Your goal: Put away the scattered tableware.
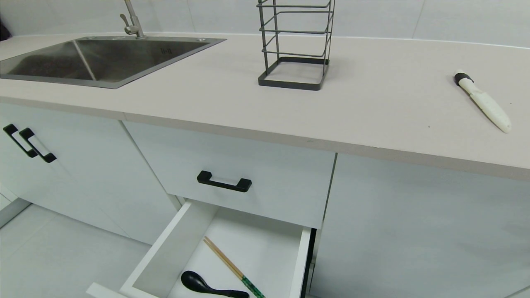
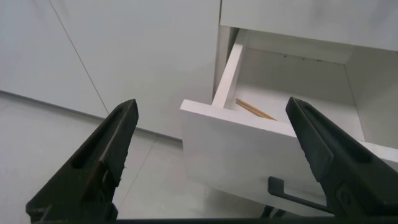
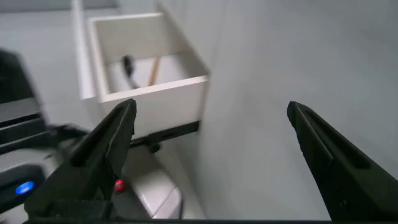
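A white-handled utensil [image 1: 483, 102] with a black band lies on the countertop [image 1: 372, 103] at the right. Below, the lower drawer [image 1: 176, 242] stands pulled out; inside lie a pair of wooden chopsticks [image 1: 232, 267] with green ends and a black spoon [image 1: 209, 285]. My left gripper [image 2: 211, 106] is open and empty, hanging low in front of this drawer's front panel [image 2: 249, 149], with the chopsticks [image 2: 255, 110] showing inside. My right gripper [image 3: 210, 107] is also open and empty, beside the cabinet front, with the drawer [image 3: 155, 87], spoon [image 3: 129, 67] and chopsticks [image 3: 153, 70] farther off.
A steel sink [image 1: 103, 60] with a tap [image 1: 131, 20] sits at the counter's back left. A black wire rack [image 1: 295, 45] stands mid-counter. The upper drawer [image 1: 232, 165] is closed, with a black handle [image 1: 224, 181]. Cabinet doors flank both drawers.
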Robot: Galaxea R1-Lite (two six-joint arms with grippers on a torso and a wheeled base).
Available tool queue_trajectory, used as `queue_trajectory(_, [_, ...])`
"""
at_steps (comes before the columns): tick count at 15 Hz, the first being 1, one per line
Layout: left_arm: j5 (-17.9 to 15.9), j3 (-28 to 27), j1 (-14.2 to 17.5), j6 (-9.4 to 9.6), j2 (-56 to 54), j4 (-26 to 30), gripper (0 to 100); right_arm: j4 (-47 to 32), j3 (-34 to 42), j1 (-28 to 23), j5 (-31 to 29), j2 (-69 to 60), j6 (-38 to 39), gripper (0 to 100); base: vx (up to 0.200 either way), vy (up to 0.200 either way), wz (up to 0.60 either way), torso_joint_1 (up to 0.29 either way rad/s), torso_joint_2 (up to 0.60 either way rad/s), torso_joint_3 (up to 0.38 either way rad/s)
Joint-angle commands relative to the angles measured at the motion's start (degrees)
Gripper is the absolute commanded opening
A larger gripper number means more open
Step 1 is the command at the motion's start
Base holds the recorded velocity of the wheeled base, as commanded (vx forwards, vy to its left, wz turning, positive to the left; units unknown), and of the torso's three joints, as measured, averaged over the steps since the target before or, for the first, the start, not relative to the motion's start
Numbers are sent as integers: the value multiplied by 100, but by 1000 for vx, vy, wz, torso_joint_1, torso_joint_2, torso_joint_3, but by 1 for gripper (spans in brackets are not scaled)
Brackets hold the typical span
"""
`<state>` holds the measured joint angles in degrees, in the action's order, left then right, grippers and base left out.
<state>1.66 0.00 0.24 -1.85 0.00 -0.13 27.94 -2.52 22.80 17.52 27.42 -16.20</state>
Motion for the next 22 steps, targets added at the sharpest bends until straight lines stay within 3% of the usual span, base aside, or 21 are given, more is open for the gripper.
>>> queue_trajectory(1, [1,0,2,1,0,5,100,-236,164,-1032,24,-1133,3,100,0,0,0,0,0,0])
queue_trajectory(5, [1,0,2,10,0,-4,100,-606,164,-2543,15,-2179,91,100,0,0,0,0,0,0])
queue_trajectory(8, [1,0,2,1,0,-4,100,-922,252,-2622,-3,-2249,715,100,0,0,0,0,0,0])
queue_trajectory(10, [10,0,-7,-17,0,-4,100,-1695,252,-2561,15,-2293,803,100,0,0,0,0,0,0])
queue_trajectory(11, [1,0,2,-34,0,-22,100,-2284,252,-2244,15,-2724,803,100,0,0,0,0,0,0])
queue_trajectory(13, [-139,-475,-33,-34,70,-558,100,-2399,252,-2271,6,-2742,838,100,0,0,0,0,0,0])
queue_trajectory(15, [-676,-1406,-103,-34,668,339,100,-2434,252,-2271,-266,-2742,847,100,0,0,0,0,0,0])
queue_trajectory(16, [-1027,-1714,-244,-43,932,927,100,-2486,252,-2271,-767,-2742,899,100,0,0,0,0,0,0])
queue_trajectory(17, [-1071,-1749,-262,-43,967,1015,100,-2495,252,-2271,-847,-2742,908,100,0,0,0,0,0,0])
queue_trajectory(18, [-1440,-1934,-350,-43,1090,1736,100,-2759,252,-2271,-1365,-2742,987,100,0,0,0,0,0,0])
queue_trajectory(19, [-1590,-1925,-367,-43,1116,1903,100,-2733,252,-2271,-1374,-2742,1005,100,0,0,0,0,0,0])
queue_trajectory(20, [-1976,-1793,-385,-43,1345,2096,100,-2741,252,-2271,-1374,-2742,1005,100,0,0,0,0,0,0])
queue_trajectory(22, [-2038,-1600,-385,-17,1863,2096,100,-2741,252,-2271,-1365,-2742,1014,100,0,0,0,0,0,0])
